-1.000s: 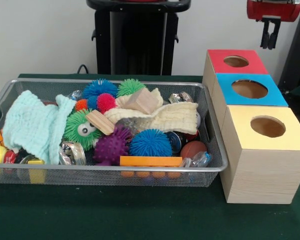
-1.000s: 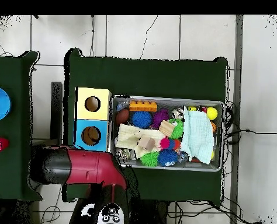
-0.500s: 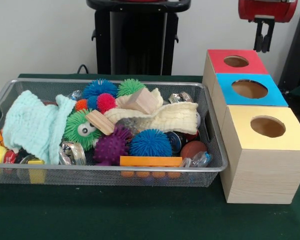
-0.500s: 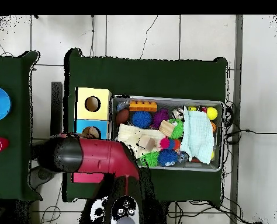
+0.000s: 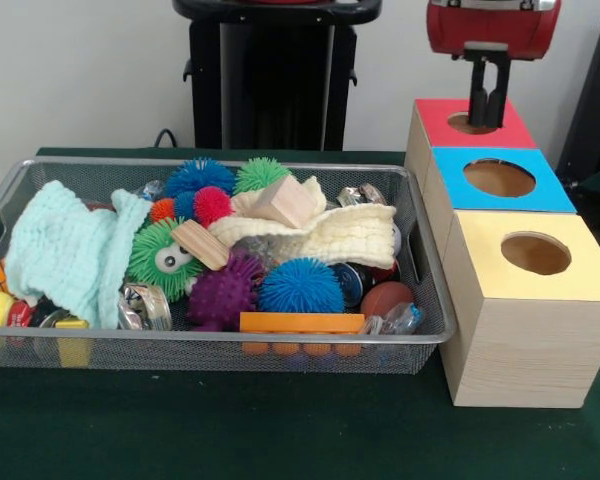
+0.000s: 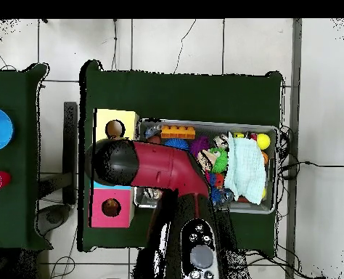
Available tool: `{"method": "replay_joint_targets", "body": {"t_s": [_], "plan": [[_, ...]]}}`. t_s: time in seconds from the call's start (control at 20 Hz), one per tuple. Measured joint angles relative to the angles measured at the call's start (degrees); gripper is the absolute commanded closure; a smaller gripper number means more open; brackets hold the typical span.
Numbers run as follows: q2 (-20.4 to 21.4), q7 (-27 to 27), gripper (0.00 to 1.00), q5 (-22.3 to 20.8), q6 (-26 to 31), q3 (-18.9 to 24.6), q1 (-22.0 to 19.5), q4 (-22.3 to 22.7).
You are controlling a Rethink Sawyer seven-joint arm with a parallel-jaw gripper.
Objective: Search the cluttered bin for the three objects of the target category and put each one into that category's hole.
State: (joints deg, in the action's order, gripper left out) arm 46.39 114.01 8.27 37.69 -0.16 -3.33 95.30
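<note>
Above the blue box, the pincer (image 5: 487, 112) hangs narrow and empty; the cluttered bin (image 5: 420, 300) sits well off to its side.

A wire mesh bin (image 5: 40, 345) sits on the counter's green cloth, crowded with spiky rubber balls (image 5: 300, 286), wooden blocks (image 5: 283, 202), cloths (image 5: 72, 252) and small balls. Just beside its end stands a row of three wooden boxes, each with a round hole in its coloured top: red (image 5: 475, 123), blue (image 5: 500, 178) and yellow (image 5: 536, 254).
</note>
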Motion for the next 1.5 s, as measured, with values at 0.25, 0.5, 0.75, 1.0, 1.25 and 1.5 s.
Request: {"method": "replay_joint_targets", "body": {"t_s": [0.25,0.5,0.75,1.0,1.25,1.5], "plan": [[-1.1,0.0,1.0,-2.2,0.0,1.7,-2.6,-1.5],[-1.3,0.0,1.0,-4.7,0.0,4.0,-4.6,-1.6],[-2.0,0.0,1.0,-8.0,0.0,6.7,-7.3,-1.7],[-3.0,0.0,1.0,-11.6,-0.1,9.0,-10.4,-1.7],[-4.4,-0.2,1.0,-16.5,-1.4,12.4,-15.2,-1.7],[-5.8,-0.7,1.0,-21.6,-2.9,15.7,-20.3,-1.8]]}}
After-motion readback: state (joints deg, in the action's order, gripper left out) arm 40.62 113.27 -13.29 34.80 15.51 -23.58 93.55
